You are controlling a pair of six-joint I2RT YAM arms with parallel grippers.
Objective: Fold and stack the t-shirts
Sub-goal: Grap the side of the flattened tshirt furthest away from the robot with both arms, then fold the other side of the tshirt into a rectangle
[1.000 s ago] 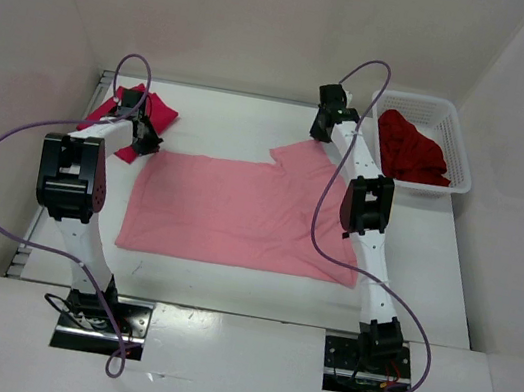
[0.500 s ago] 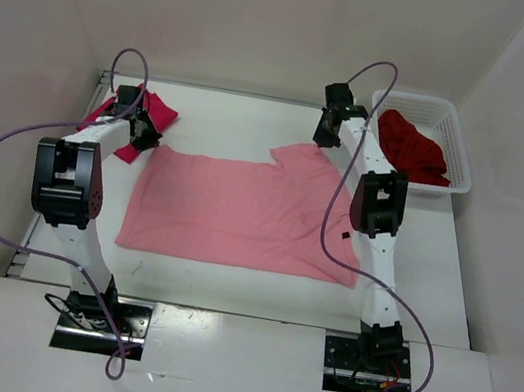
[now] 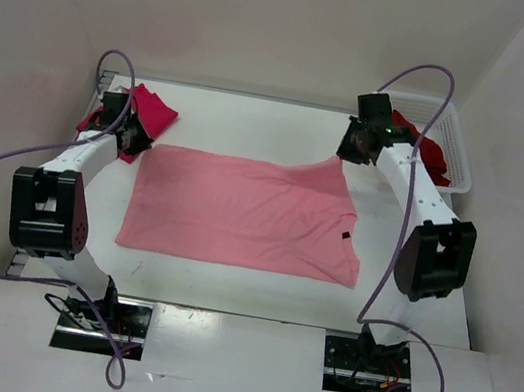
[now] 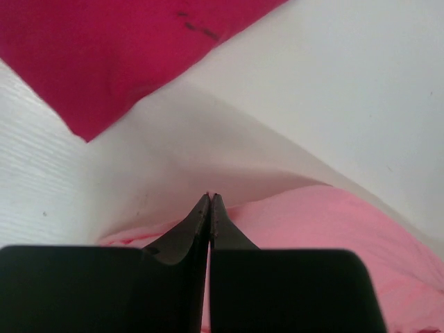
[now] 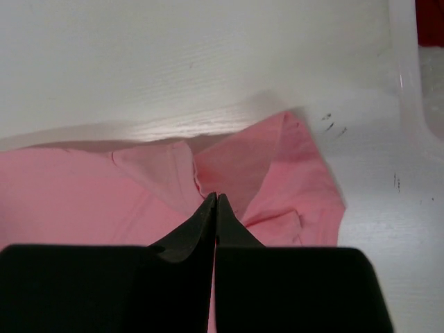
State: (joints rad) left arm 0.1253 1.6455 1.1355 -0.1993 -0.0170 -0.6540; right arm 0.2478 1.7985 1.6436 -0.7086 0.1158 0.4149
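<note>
Top external: pink shirt (image 3: 239, 212) bears a small dark mark (image 3: 344, 235), unreadable.

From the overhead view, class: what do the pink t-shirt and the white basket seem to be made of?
Pink t-shirt: soft matte cloth, likely cotton knit; it wrinkles and drapes along its far edge. White basket: seemingly rigid plastic, slightly shiny; straight rim, perforated walls.
</note>
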